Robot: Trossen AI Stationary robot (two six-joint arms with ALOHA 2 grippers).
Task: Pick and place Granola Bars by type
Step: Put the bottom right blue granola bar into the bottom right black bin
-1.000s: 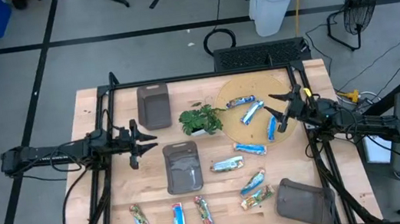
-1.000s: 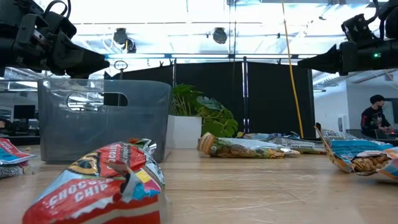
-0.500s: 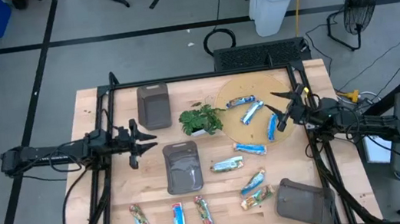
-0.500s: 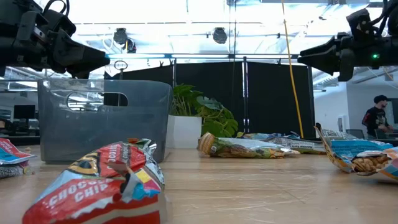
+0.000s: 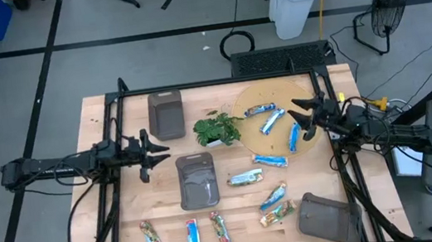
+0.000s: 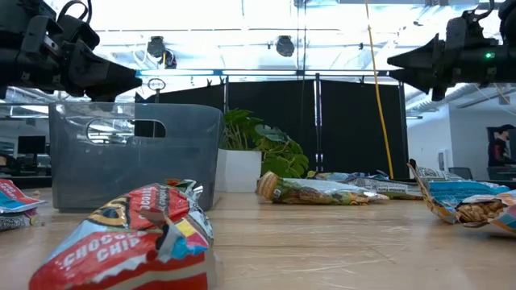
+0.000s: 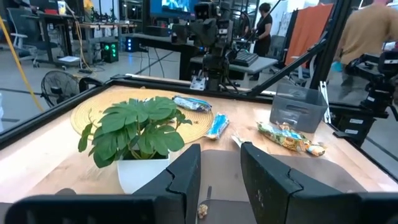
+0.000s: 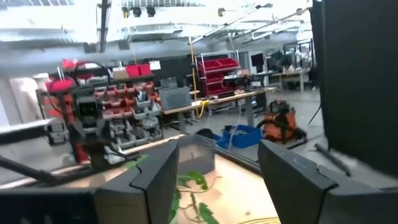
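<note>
Several granola bars lie flat on the table. Three blue-silver ones (image 5: 273, 120) rest on a round tan mat (image 5: 251, 100). More bars (image 5: 271, 160) lie on the wood near it, a green-tan one (image 5: 246, 177) among them. Three bars (image 5: 192, 239) sit in a row by the near edge. My left gripper (image 5: 153, 153) hovers open above the table, left of the middle tray (image 5: 197, 180). My right gripper (image 5: 303, 117) hovers open over the mat's right edge, high above the table in the low view (image 6: 395, 68).
Grey-brown trays sit at the far left (image 5: 166, 114), in the middle, and at the near right (image 5: 329, 217). A small leafy plant in a white pot (image 5: 217, 128) stands between the far tray and the mat. Black frame rails (image 5: 109, 135) run along both table sides.
My right gripper has risen a little above the mat, staying open. The bars, the trays and my left arm have kept still.
</note>
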